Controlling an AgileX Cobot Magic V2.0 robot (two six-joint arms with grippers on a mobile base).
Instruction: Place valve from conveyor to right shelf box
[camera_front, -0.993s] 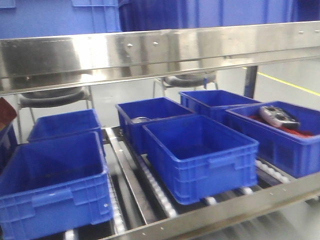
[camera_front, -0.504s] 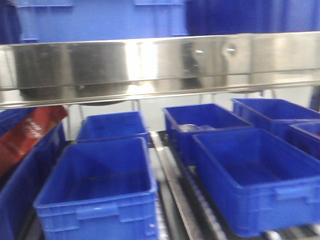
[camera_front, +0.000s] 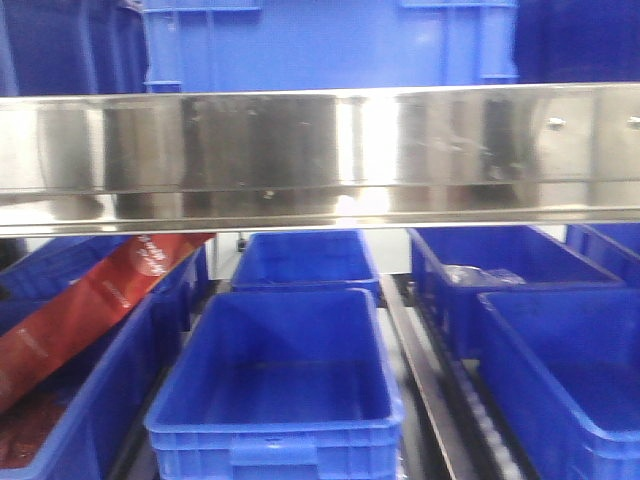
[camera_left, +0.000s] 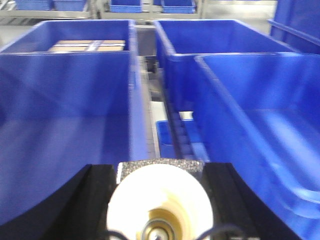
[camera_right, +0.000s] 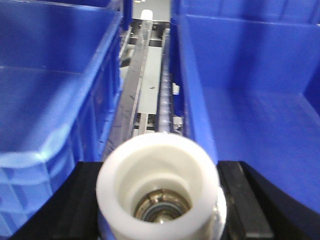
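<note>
Steel shelf rail (camera_front: 320, 150) above blue bins (camera_front: 272, 445), red packet (camera_front: 90, 310) at left, fingers' spread and valve's place cannot be told

Steel shelf rail (camera_front: 320, 150) spans the frame. Blue bins (camera_front: 270, 440) sit in rows below; a red packet (camera_front: 80, 310) leans in the left bin (camera_front: 110, 400).

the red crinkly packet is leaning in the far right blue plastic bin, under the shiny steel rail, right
Not quite: the side is wrong. The red crinkly packet is leaning in the far left blue plastic bin, not the far right one. It does sit under the shiny steel rail. The exterior front-facing view shows this.
</note>
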